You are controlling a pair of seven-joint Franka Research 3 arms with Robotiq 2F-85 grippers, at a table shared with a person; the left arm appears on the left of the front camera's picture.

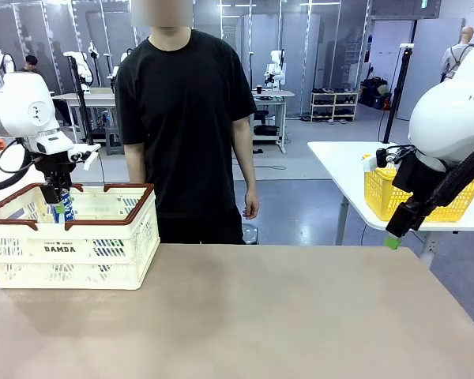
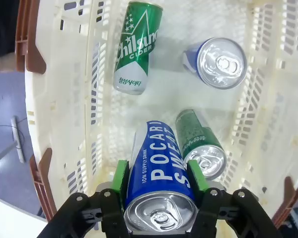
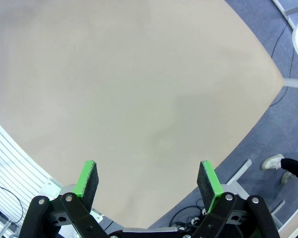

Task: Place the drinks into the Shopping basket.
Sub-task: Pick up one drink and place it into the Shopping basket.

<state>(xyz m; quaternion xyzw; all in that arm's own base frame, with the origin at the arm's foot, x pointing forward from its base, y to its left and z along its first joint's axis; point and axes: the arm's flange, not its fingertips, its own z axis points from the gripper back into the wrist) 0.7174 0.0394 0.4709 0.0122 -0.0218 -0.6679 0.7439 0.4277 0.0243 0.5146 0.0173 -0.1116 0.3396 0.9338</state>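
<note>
Front view: the left end effector [image 1: 59,199] is lowered into the basket [image 1: 71,237], a cream crate with a brown rim set at the far left of the surface [image 1: 245,316]. A blue can [image 1: 66,207] is seen clamped between its fingers, below the rim. The right end effector [image 1: 395,237] is held off the surface's right edge, well apart from the basket, with one green pad showing. A person in black [image 1: 186,126] is stood beyond the surface's far edge.

Left wrist view: the left end effector [image 2: 159,181] is closed on the blue can [image 2: 156,173], both green pads pressed against its sides, silver top nearest the camera. Just beside the held can a green can [image 2: 201,144] is seen in the basket [image 2: 64,109]. Further ahead, another green can [image 2: 137,47] is laid on its side, and a blue-and-white can [image 2: 216,62] is seen with its top facing the camera.

Right wrist view: the right end effector [image 3: 148,181] is spread wide with nothing between its pads, and bare surface [image 3: 129,89] is seen ahead of it.
</note>
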